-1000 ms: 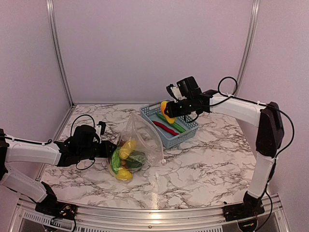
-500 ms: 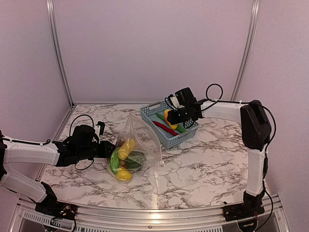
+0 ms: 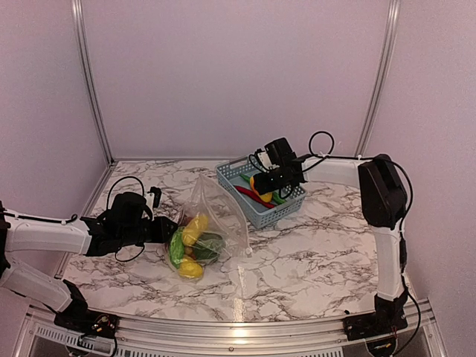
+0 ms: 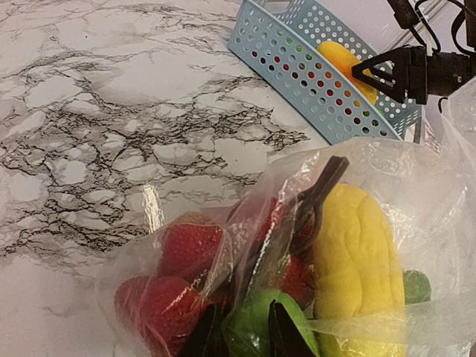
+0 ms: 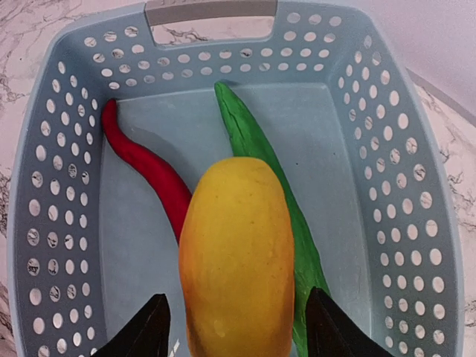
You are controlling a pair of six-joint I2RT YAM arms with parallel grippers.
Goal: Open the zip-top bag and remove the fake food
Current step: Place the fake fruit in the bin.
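Observation:
The zip-top bag (image 3: 217, 212) lies left of centre, its clear plastic standing up. It holds fake food (image 3: 192, 242): a yellow piece (image 4: 357, 260), red strawberries (image 4: 186, 249) and a green piece (image 4: 256, 316). My left gripper (image 3: 165, 232) is shut on the bag's left edge, its fingers pinching plastic over the green piece (image 4: 242, 338). My right gripper (image 5: 236, 335) is open low inside the blue basket (image 5: 208, 11). A yellow-orange mango (image 5: 234, 253) lies between its fingers with a gap on each side, on a red chili (image 5: 145, 167) and a green pod (image 5: 253, 141).
The blue lattice basket (image 3: 279, 212) stands at the back centre-right on the marble table (image 3: 312, 260). Plain walls with metal corner posts (image 3: 88, 82) close the back and sides. The right arm (image 3: 379, 186) reaches over the table's right part.
My right gripper came down into the basket with the mango and opened; the mango now rests there. The right arm folded closer in. The left gripper and bag have not moved.

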